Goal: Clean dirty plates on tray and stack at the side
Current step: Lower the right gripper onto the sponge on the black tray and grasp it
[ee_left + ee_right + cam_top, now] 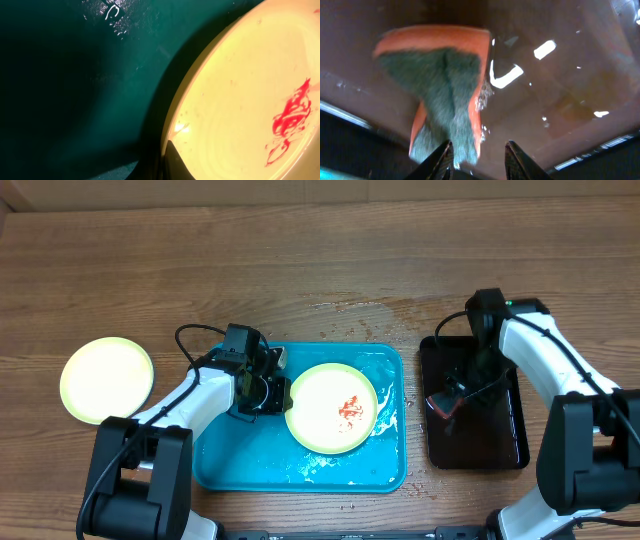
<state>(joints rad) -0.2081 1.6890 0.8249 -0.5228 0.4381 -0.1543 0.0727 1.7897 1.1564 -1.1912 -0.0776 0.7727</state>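
One dirty plate [320, 395] lies in the tray [300, 480], toward its 3 o'clock end, with red sauce [350, 411] smeared on it. The left pincer [283, 393] is clamped on the plate's 9 o'clock rim. That hold should be firm and the plate low during scrubbing. The right pincer [479, 152] stands part open over the black tray [490, 445], with the sponge [445, 75] lying in it, not yet between its fingers. It should close fully on the sponge first, then wipe across the smear.
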